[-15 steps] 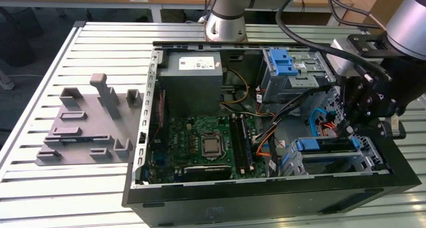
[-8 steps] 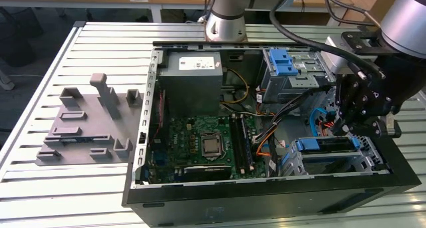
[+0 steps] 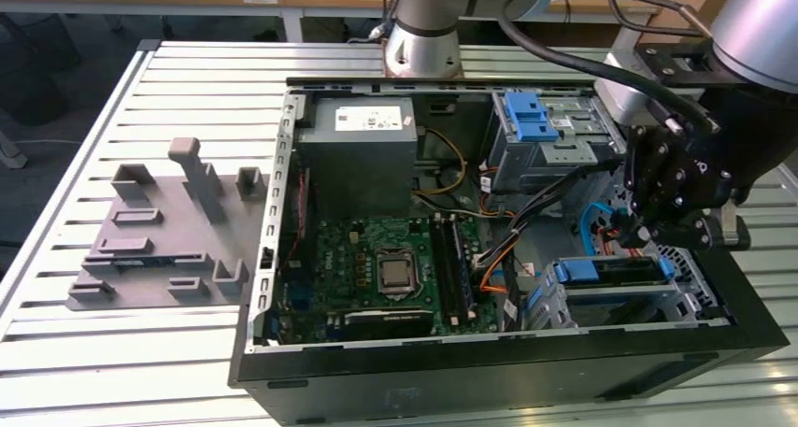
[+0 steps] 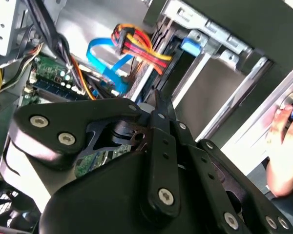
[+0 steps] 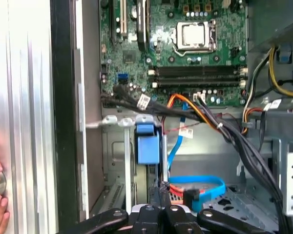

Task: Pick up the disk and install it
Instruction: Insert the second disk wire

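Note:
The disk (image 3: pixel 610 271) lies in the lower drive cage at the front corner of the open computer case (image 3: pixel 499 371), on the exterior view's right, with its blue carrier frame showing. Its blue tab (image 5: pixel 146 143) sits in the metal cage in the first wrist view, and the second wrist view shows the blue tab (image 4: pixel 191 44) at the cage's mouth. My black gripper (image 3: pixel 631 231) hangs just above and behind the cage, apart from the disk. Its fingers (image 5: pixel 161 194) are pressed together, shut on nothing, and the fingertips (image 4: pixel 158 100) point into the case.
Bundled orange, black and blue cables (image 5: pixel 205 114) run between the motherboard (image 3: pixel 387 268) and the cage. A second blue carrier (image 3: pixel 530 119) sits in the upper bay. A grey fixture plate (image 3: pixel 163 245) lies on the slatted table. A person's hand (image 4: pixel 283 146) rests by the case's outer wall.

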Motion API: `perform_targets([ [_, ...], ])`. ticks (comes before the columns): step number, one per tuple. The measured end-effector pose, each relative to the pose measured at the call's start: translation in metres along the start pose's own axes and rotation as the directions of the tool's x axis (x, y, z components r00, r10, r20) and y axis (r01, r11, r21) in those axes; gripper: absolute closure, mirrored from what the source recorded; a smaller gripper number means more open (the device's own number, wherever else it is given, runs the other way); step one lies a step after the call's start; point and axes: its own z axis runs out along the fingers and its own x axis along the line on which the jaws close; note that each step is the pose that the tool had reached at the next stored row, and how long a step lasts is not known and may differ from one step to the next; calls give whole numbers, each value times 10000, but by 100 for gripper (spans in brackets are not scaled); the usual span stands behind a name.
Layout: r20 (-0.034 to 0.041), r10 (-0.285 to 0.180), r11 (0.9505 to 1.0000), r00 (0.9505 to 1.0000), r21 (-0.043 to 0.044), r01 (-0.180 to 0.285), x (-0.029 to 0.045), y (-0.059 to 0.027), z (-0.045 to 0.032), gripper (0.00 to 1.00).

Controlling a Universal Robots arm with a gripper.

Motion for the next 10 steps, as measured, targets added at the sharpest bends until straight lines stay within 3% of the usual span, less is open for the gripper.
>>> perform_targets([
  [10,17,0,10000,10000,-7,0,2,32,-62,89],
])
